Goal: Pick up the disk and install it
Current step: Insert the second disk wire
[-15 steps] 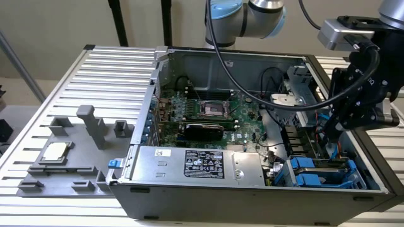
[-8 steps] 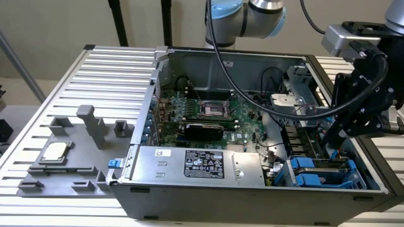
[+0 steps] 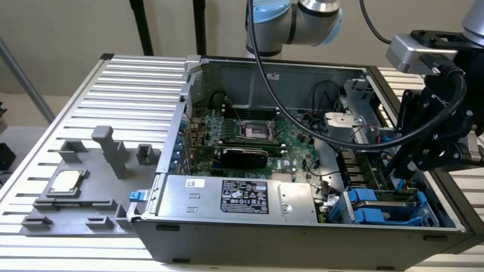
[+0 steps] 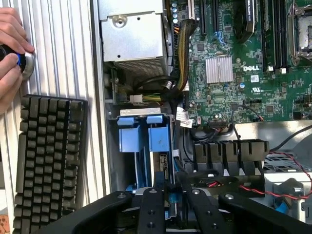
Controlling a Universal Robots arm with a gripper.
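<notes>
Item: my black claw, hanging low over the front corner bay of the open grey computer case; whether it is clenched or released I cannot tell.

Item: the disk, a flat silver-grey hard drive with blue plastic rails; it is sitting down in that bay directly under the claw, blue tabs facing up, a bit of blue showing right at the claw's tip; whether I am touching it I cannot tell.
- Handling, as I am judging it: rigid, fairly heavy for its size, smooth-faced and shock-sensitive; the blue rails are offering the safer hold, not the labelled face or the connector edge.

Item: black finned cable housing, lying just beside the bay.

Item: green motherboard, lying beyond it.

Item: silver box with black label, sitting along the case's near wall.

Item: black keyboard, resting outside the case on the ribbed grey table; a person's hand is resting on a round knob next to it.
</notes>
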